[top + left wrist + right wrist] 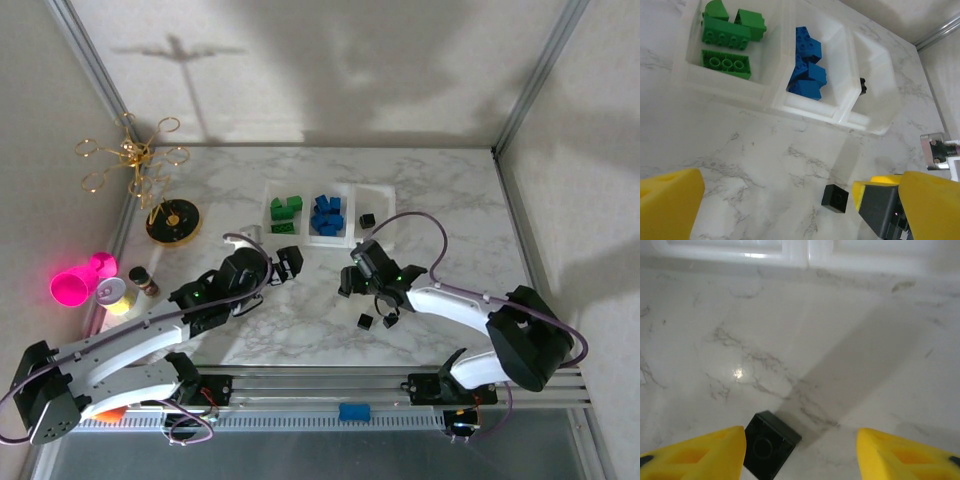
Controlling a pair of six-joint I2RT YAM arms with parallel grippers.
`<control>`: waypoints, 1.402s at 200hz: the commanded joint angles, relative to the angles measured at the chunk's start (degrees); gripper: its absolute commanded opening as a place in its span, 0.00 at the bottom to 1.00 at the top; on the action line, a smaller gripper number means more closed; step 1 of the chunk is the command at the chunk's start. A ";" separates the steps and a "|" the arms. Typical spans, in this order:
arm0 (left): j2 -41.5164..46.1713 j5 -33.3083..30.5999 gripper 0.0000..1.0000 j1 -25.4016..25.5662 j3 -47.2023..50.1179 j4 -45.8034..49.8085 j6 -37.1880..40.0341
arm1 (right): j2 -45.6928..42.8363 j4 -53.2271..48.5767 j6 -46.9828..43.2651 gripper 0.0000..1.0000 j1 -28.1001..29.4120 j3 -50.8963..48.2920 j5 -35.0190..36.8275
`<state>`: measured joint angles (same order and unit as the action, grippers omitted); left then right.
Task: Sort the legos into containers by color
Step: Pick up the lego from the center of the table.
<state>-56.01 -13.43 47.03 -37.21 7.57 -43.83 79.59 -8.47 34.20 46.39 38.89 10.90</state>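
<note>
Brick (pixel 771 442), black, judged light, rigid, slick, sits between fingers of released right end effector (pixel 801 450); pinch flat sides

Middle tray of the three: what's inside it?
The middle tray holds a pile of blue legos, no other color showing. They overlap, so the exact count and anything beneath the pile are hidden.
</note>
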 commanded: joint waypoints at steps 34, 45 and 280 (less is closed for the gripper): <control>4.20 -1.16 1.00 -0.36 2.74 1.68 -2.07 | 5.84 5.12 6.25 0.64 5.72 1.13 2.23; 4.40 -1.25 0.99 -0.36 2.76 1.91 -2.12 | 7.68 3.51 7.59 0.64 6.96 2.75 4.75; 4.19 -0.23 1.00 -0.36 0.97 1.36 -1.28 | 11.64 -7.15 4.83 0.36 9.95 12.81 11.42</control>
<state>-51.48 -13.96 47.03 -34.35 9.21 -45.25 95.61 -12.75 40.25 56.66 49.32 19.99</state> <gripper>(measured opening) 0.995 0.355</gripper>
